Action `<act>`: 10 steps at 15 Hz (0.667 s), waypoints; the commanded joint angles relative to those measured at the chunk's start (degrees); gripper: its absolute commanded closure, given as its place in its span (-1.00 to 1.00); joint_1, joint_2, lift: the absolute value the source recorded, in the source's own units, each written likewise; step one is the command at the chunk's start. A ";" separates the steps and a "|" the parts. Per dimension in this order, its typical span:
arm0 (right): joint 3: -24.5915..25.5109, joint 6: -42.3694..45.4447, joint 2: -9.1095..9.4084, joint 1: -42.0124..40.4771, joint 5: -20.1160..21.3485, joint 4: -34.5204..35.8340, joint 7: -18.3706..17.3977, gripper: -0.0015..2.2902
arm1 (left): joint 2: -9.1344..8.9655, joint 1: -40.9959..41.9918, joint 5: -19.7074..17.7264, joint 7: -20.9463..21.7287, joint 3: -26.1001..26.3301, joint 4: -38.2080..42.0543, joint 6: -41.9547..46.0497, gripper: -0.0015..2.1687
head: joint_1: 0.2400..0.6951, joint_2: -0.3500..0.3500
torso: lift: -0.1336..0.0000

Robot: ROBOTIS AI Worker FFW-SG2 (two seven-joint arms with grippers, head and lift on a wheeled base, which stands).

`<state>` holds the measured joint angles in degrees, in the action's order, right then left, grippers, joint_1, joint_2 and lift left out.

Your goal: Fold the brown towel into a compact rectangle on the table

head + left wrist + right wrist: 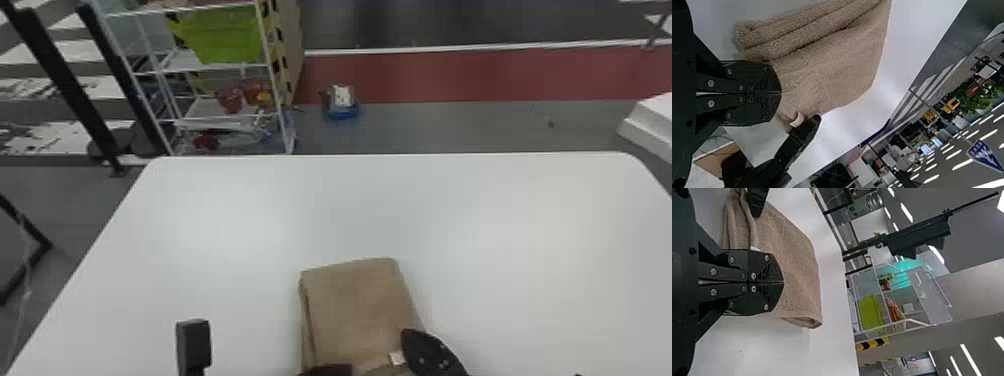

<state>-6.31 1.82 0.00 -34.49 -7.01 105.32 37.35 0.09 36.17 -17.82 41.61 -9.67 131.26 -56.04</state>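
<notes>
Where the fingers (429,351) meet, the towel (357,305) lies beyond.

1. Left gripper (327,370): at the head view's bottom edge, near the middle; its two fingers meet.
2. Right gripper (417,342): lower right of centre, slanting toward the upper left; its fingers are closed together.
</notes>
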 commanded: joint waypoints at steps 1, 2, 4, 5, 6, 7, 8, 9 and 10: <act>-0.73 -1.43 0.05 -0.67 -0.11 -0.02 -0.08 0.63 | -0.24 -1.02 -0.02 -0.39 -0.09 -0.04 0.00 0.53 | 1.00 0.37 | -0.84; -0.81 -2.13 0.05 -0.76 -0.02 0.06 -0.08 0.63 | -0.24 -1.37 0.07 -0.48 -0.18 0.05 0.00 0.53 | 1.00 0.38 | -0.84; -1.16 -3.54 0.05 -0.76 0.15 -0.02 -0.08 0.63 | -0.24 -2.07 0.33 -0.92 -0.18 -0.04 0.00 0.53 | 1.00 0.43 | -0.84; -1.52 -3.54 0.05 -0.76 0.24 -0.20 -0.08 0.63 | -0.24 -2.25 0.51 -1.27 -0.09 -0.13 0.00 0.53 | 1.00 0.44 | -0.84; -1.87 -3.72 0.05 -0.67 0.24 -0.38 -0.08 0.63 | -0.24 -2.42 0.51 -1.27 0.00 -0.39 0.00 0.53 | 1.00 0.46 | -0.84; -2.04 -3.72 0.05 -0.67 0.24 -0.29 -0.08 0.63 | -0.24 -2.51 0.60 -1.45 0.00 -0.65 0.00 0.53 | 1.00 0.47 | -0.84; -2.22 -3.54 0.05 -0.58 0.24 -0.38 -0.17 0.63 | -0.24 -2.60 0.60 -1.45 0.00 -0.83 0.00 0.53 | 1.00 0.49 | -0.84; -2.13 -3.37 0.05 -0.40 0.41 -0.64 -0.34 0.63 | -0.24 -2.51 0.60 -1.27 -0.09 -0.74 -0.17 0.53 | 1.00 0.51 | -0.84; -1.69 -3.01 0.05 -0.32 0.33 -0.64 -0.34 0.63 | -0.24 -2.16 0.60 -0.92 -0.27 -0.65 -0.17 0.53 | 1.00 0.52 | -0.84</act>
<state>-8.38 -1.62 0.00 -34.96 -6.68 104.81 37.01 0.09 33.66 -17.23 40.43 -9.73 130.54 -56.14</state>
